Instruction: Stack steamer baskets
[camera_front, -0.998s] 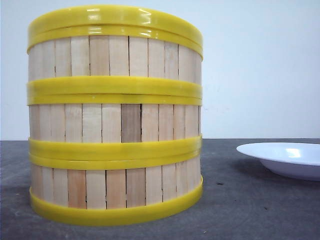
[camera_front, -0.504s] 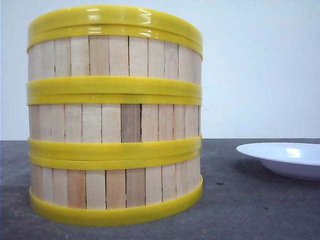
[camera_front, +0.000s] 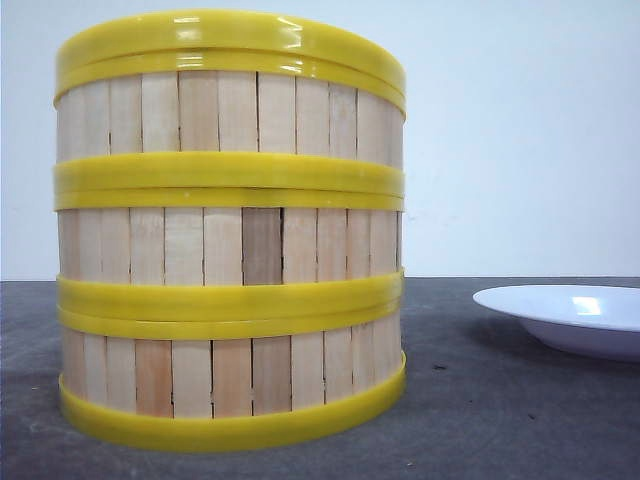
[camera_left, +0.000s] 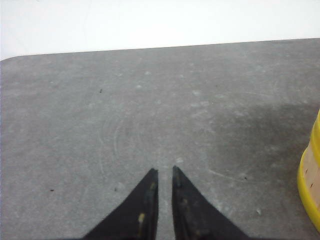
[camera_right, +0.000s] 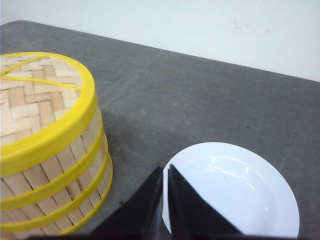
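Front view is showing me the three baskets (camera_front: 230, 230) sitting stacked in one column on the grey tabletop (camera_front: 500, 420), yellow rims meeting between each tier. A white plate (camera_front: 575, 318) is lying to the stack's right, apart from it. Through the right wrist camera I am seeing the stack's woven top (camera_right: 35, 95) with the plate beside it, and the right end effector (camera_right: 165, 172) hovering over the plate's near edge, fingers pressed together on nothing. The left end effector (camera_left: 165, 172) is hanging over bare tabletop, fingers nearly touching, empty, with the bottom basket (camera_left: 311, 185) just showing at the frame's edge.
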